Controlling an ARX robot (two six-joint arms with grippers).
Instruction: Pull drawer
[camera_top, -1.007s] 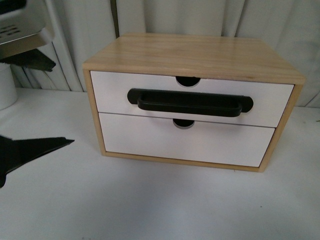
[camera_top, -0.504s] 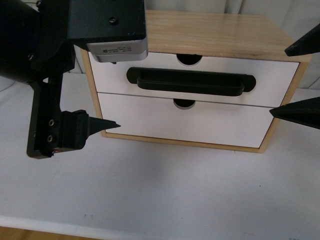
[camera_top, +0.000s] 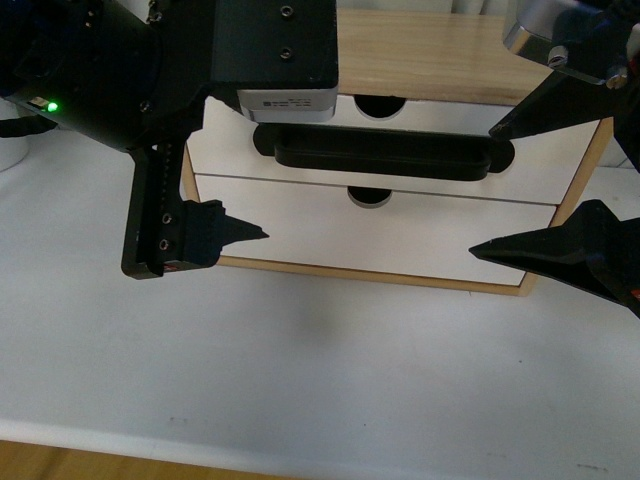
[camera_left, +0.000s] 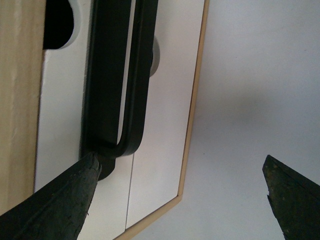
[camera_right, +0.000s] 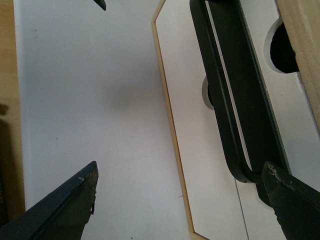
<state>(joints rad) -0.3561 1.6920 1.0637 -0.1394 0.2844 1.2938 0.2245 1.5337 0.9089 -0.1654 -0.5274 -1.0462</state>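
While both pincers hang spread in front of the wooden cabinet (camera_top: 430, 55), we see the drawer (camera_top: 545, 175) seated in its upper slot. Its white front faces us and looks flush with the frame. Its long axis runs left to right across the front view. The black bar handle (camera_top: 385, 152) lies along that same line, beneath the semicircular notch (camera_top: 380, 105). Our left pincer (camera_left: 179, 162) gapes wide, one tip by the handle's left end. Our right pincer (camera_top: 481, 192) gapes equally at the right end. We cannot tell whether either tip touches. Below sits the plain lower drawer (camera_top: 380, 240), and the cabinet rests on the white tabletop (camera_top: 300, 370).
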